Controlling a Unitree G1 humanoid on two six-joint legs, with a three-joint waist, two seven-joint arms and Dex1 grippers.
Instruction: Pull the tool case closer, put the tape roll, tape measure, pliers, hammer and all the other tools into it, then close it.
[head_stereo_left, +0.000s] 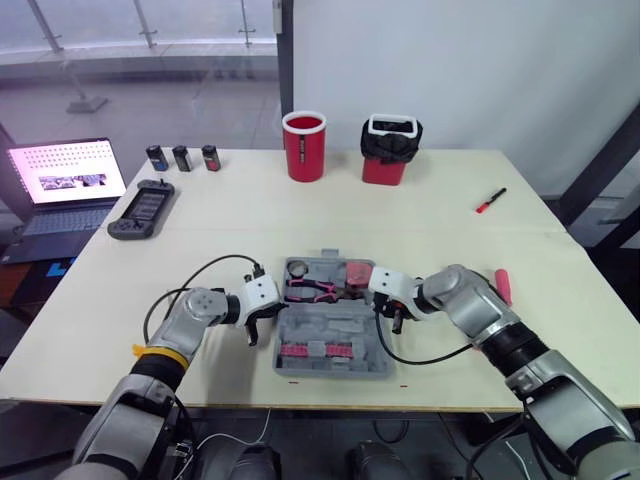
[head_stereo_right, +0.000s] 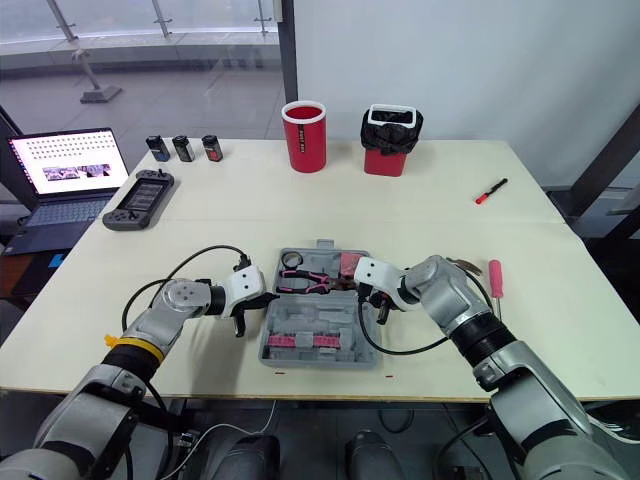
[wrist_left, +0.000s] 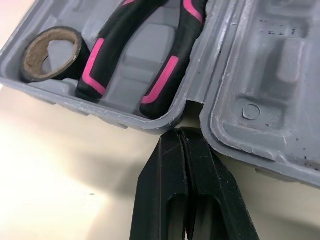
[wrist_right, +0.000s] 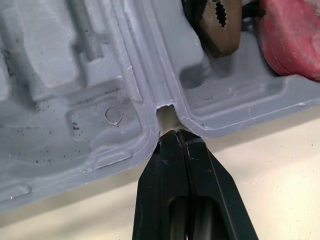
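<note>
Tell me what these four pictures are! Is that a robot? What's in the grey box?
Yes, it is a robot with two arms. The two wide pictures come from cameras in its head, looking down at a table. The two close-up pictures come from little cameras on its wrists.

Each arm ends in two black fingers. The left fingers and the right fingers are pressed shut and hold nothing. Their tips sit at the two ends of an open grey tool case, right by its hinge.

Inside the case lie pink-handled pliers, a tape roll and a red thing, probably the tape measure. Out on the table are a pink screwdriver and a red marker. Farther back are a red cup and a laptop.
</note>
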